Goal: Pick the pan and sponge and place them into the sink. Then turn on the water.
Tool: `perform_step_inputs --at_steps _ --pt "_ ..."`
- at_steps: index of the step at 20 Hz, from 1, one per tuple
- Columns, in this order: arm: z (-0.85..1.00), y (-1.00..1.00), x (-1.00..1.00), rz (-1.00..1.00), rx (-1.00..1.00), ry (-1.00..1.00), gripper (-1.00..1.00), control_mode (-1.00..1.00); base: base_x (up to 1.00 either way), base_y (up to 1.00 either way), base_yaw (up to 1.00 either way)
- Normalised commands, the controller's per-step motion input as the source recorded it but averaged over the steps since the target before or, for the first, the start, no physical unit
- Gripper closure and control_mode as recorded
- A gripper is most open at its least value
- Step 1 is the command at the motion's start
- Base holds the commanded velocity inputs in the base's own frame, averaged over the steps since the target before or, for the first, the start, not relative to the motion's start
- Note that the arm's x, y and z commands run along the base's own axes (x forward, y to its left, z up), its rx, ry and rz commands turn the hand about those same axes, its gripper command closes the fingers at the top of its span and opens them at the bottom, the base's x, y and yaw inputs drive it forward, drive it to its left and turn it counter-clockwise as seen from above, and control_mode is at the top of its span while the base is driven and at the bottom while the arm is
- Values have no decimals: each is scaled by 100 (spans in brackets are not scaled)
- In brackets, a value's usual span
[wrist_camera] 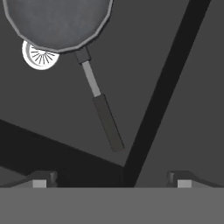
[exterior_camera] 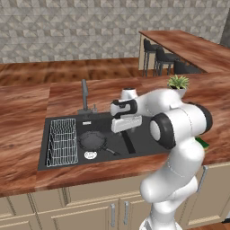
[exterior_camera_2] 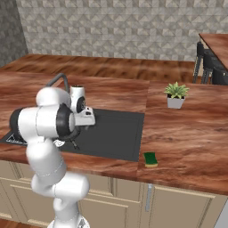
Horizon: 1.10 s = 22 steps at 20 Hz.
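The pan (exterior_camera: 93, 141) lies flat on the floor of the black sink (exterior_camera: 148, 143), in the basin's left half beside the wire rack (exterior_camera: 62, 142), with the round silver drain (exterior_camera: 90, 155) just in front of it. In the hand view the pan (wrist_camera: 59, 22) partly covers the drain (wrist_camera: 38, 57), and its long handle (wrist_camera: 105, 118) runs from the rim down toward the fingers (wrist_camera: 111, 179), ending short of them. The fingers stand wide open with nothing between them, one tip (wrist_camera: 41, 178) at each side of the view, and the handle's end lies nearer the middle of the gap, lower in the basin and apart from both tips.

The gripper (exterior_camera: 127, 125) hangs above the sink's middle, to the right of the pan, near the dark faucet (exterior_camera: 84, 96). The sponge (exterior_camera_2: 150, 159) sits on the wooden surface (exterior_camera_2: 187, 133) just past the sink's right front corner, well apart from the gripper (exterior_camera_2: 84, 119). A potted plant (exterior_camera_2: 176, 95) stands farther back on the same surface.
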Motion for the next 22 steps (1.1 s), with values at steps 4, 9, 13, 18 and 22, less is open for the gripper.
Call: perform_step_inputs --at_steps 4,9,13,18,22 --pt "6 -34 -15 -7 1 -1 -100 -100 0 0 0" --pt "20 -33 -10 -6 0 0 -100 -100 0 0 0" --pt "22 -40 -7 -5 0 0 -100 -100 0 0 0" --pt "12 -40 -11 0 0 0 -100 -100 0 0 0" --pt "7 -45 -12 0 0 2 -100 -100 0 0 0"
